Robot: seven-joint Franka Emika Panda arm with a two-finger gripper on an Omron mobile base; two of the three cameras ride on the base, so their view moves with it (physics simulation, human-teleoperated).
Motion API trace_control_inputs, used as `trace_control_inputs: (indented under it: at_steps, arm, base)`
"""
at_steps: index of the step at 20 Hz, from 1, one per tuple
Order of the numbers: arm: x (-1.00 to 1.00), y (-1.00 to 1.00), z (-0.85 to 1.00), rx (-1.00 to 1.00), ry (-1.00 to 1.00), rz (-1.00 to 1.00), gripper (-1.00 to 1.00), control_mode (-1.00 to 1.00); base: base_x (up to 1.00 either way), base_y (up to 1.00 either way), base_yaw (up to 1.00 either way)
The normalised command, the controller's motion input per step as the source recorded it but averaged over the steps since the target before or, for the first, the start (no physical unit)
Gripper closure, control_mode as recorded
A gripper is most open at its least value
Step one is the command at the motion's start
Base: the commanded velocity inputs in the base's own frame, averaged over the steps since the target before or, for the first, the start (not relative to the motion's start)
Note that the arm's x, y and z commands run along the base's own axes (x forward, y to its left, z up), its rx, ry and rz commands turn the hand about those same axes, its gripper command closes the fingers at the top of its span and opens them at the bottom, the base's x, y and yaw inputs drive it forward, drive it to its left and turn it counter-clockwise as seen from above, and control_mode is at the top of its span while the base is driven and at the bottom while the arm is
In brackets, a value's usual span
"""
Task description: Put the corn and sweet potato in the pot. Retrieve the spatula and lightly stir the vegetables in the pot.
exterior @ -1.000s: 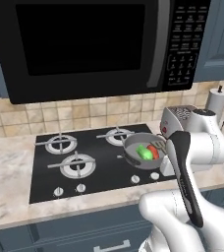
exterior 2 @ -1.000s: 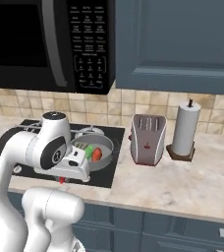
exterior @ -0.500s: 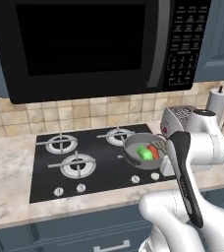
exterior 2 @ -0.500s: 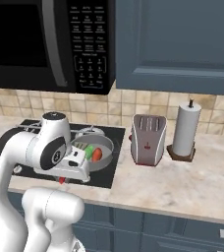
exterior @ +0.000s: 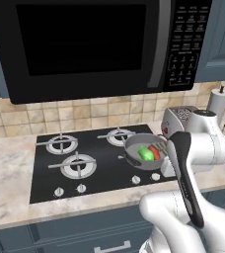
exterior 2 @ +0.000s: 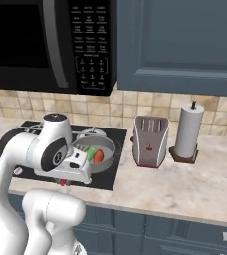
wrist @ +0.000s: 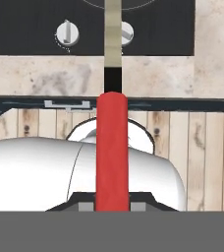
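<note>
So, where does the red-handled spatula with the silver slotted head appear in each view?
Left base view: spatula, its pale head apparently inside the round grey metal pot, right of centre.
Right base view: red handle end pokes out at lower left.
Hand view: red handle runs up the centre from the bottom.
Shared landmark: the black stove top, under or behind the spatula in all three.

The white arm rises from the base, bends at a dark elbow joint and folds low toward the front edge of the worktop; the gripper (wrist: 112, 204) points downward along the hand view; its jaws are clamped tight on the spatula (wrist: 112, 147) handle.
</note>
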Motion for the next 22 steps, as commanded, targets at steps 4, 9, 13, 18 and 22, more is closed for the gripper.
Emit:
trace_control_inputs:
  at_steps: [4, 9, 13, 18, 22]
  arm:
    - [0.30, 0.00, 0.12, -0.01, 0.24, 0.00, 1.00, -1.00]
    - [0.47, 0.00, 0.01, -0.09, 0.11, 0.00, 1.00, -1.00]
    - [0.26, 0.00, 0.00, -0.07, -0.07, 0.03, 1.00, -1.00]
    - [0.23, -0.22, 0.00, -0.05, -0.08, 0.24, 1.00, -1.00]
    - [0.23, -0.39, 0.00, -0.03, -0.05, 0.45, 1.00, -1.00]
  base:
    - [0.00, 0.00, 0.00]
    - [0.00, 0.00, 0.00]
    - [0.00, 0.00, 0.00]
    - [0.00, 0.00, 0.00]
    - [0.00, 0.00, 0.00]
